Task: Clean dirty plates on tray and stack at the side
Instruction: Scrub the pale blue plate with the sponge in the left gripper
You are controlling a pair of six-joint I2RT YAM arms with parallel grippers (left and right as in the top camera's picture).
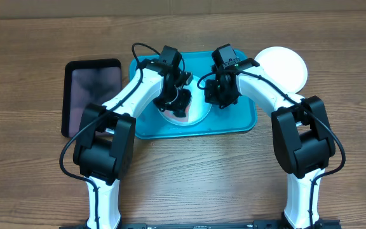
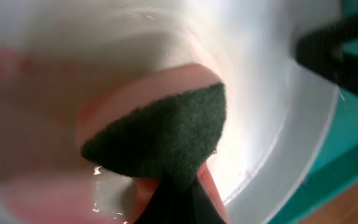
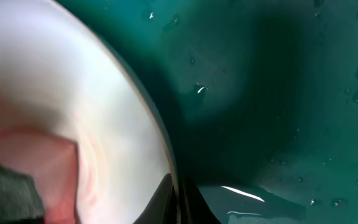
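A pale plate (image 1: 197,112) with red smears lies in the middle of the turquoise tray (image 1: 234,121). My left gripper (image 1: 179,102) is shut on a pink sponge (image 2: 166,137) with a green scouring face, which is pressed onto the plate's (image 2: 272,93) inside. My right gripper (image 1: 216,98) is shut on this plate's right rim; in the right wrist view its fingers (image 3: 166,200) pinch the edge of the plate (image 3: 92,99) over the wet tray floor (image 3: 278,93). A clean white plate (image 1: 284,67) rests on the table beyond the tray's right corner.
A smaller black tray (image 1: 91,89) lies on the wooden table left of the turquoise one. Water drops dot the tray floor. Both arms cross over the tray from the near side.
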